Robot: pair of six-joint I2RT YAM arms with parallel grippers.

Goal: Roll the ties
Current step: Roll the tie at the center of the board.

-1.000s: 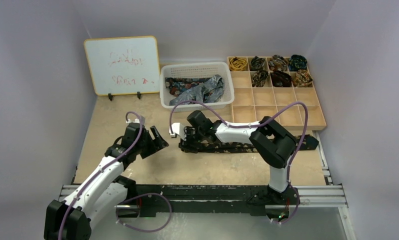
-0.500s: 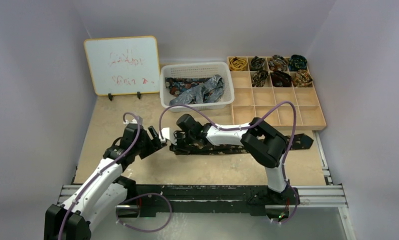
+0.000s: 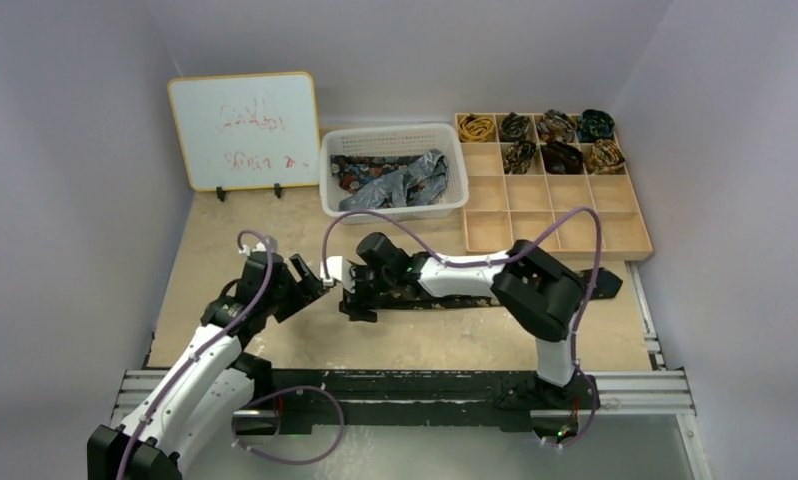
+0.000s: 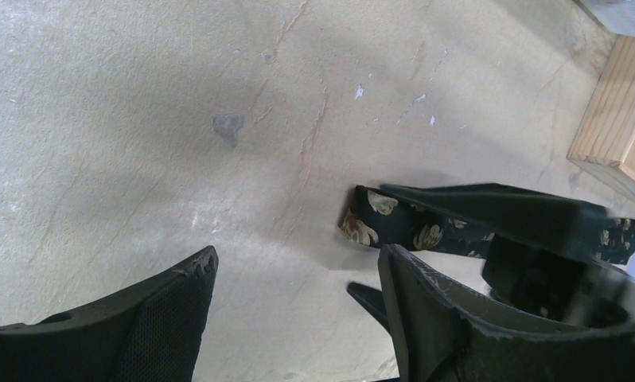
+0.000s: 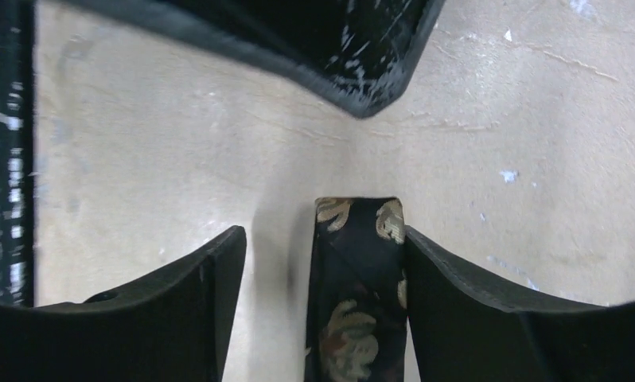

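The right gripper (image 5: 322,239) is working farther left than a second ago, and the dark gold-patterned tie (image 3: 597,283), lying flat across the table (image 3: 225,250), has shifted left with it. The tie's narrow end is sitting between the gripper's spread jaws. The left gripper (image 4: 294,263) is hovering just beside that end, jaws also spread.

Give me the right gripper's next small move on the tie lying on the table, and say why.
Probably lift the open right gripper away from the tie. Its narrow end lies flat between the open jaws, close against one and clear of the other, so the tie is not held and the gripper can come away. The left gripper hangs open and empty beside it.
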